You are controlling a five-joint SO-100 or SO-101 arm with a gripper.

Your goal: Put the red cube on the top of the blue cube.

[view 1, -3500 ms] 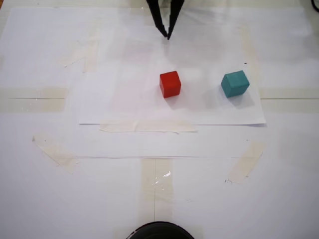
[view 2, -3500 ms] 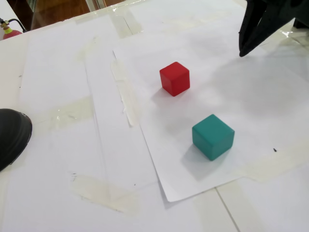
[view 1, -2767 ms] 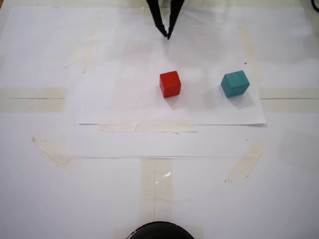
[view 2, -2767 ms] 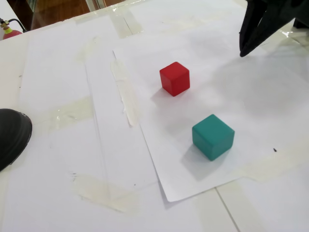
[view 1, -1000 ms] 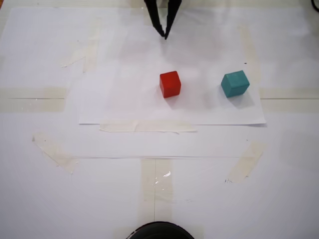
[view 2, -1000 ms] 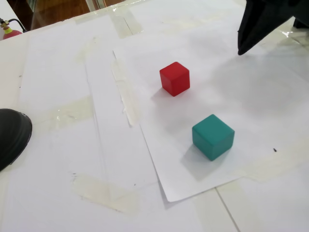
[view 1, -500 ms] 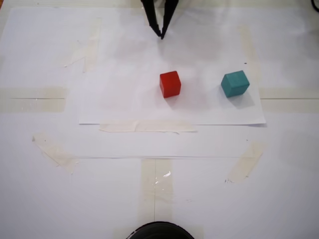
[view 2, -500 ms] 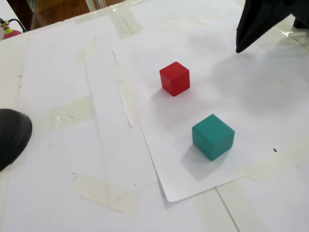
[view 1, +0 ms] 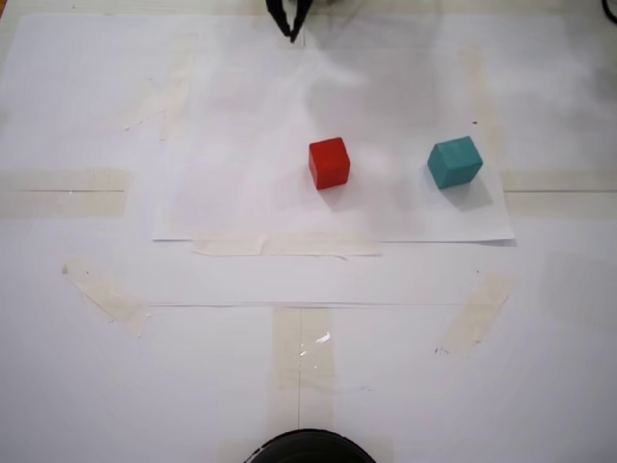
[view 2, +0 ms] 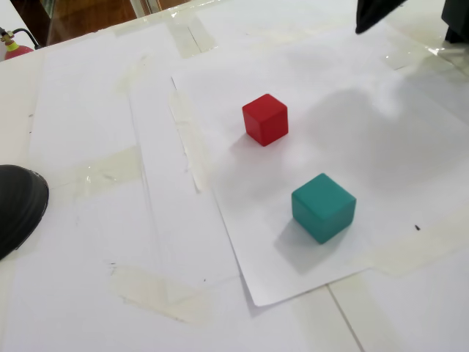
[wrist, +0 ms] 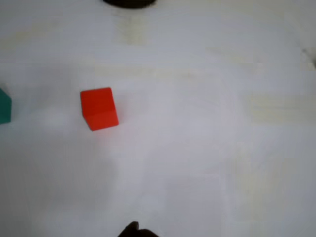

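The red cube (view 1: 329, 162) rests on a white paper sheet, alone and upright. The blue cube (view 1: 454, 161), teal in colour, stands to its right in that fixed view, a cube's width or more apart. In the other fixed view the red cube (view 2: 265, 119) lies beyond the blue cube (view 2: 323, 207). My gripper (view 1: 292, 37) hangs at the top edge, well behind and above the red cube, its black fingers meeting at the tips, shut and holding nothing. The wrist view shows the red cube (wrist: 99, 108) left of centre, the blue cube (wrist: 4, 105) cut by the left edge, and a sliver of the gripper (wrist: 134, 230) at the bottom.
The white paper sheet (view 1: 241, 203) is taped onto a white table with several beige tape strips (view 1: 284, 246). A black rounded object (view 1: 308, 449) sits at the near edge, also seen as the black rounded object (view 2: 18, 205) at the left.
The gripper has drawn back and up toward the top edge and a little left in a fixed view, so less of it shows. Both cubes have stayed put.
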